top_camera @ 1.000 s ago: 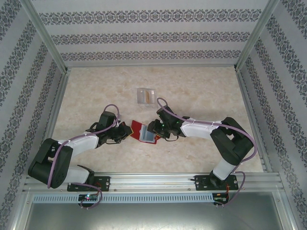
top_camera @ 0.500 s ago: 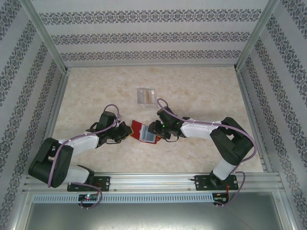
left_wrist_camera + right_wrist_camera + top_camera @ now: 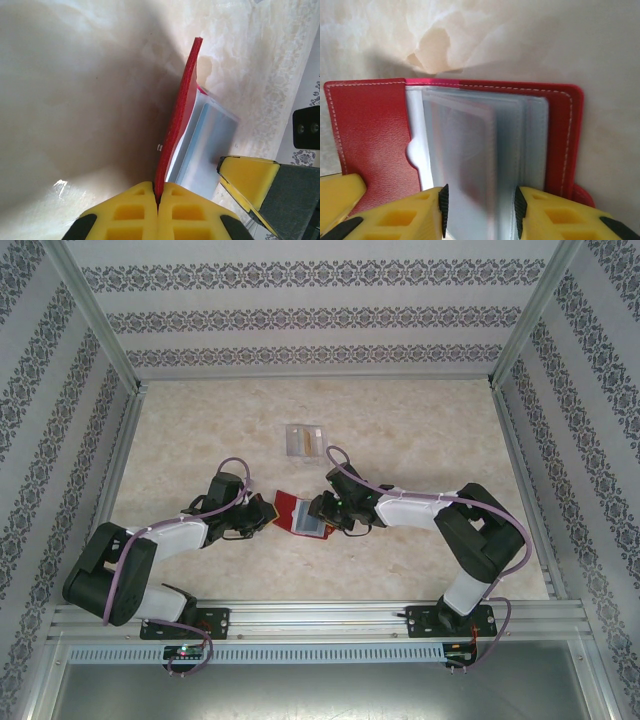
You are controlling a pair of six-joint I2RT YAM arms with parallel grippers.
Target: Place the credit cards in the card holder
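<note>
Holding the red wallet (image 3: 290, 510) open at mid-table (image 3: 420, 430), the left gripper (image 3: 158, 200) is pinching one red cover between tightly pressed fingers, standing it on edge. The right gripper (image 3: 480, 210) is narrowing slightly from a moment ago, its fingers still apart either side of the clear pockets (image 3: 470, 150); whether they are touching the plastic I can't quite tell. The cards (image 3: 297, 441) seem to be waiting in the clear case (image 3: 305, 450) farther back, so none is going in yet.
</note>
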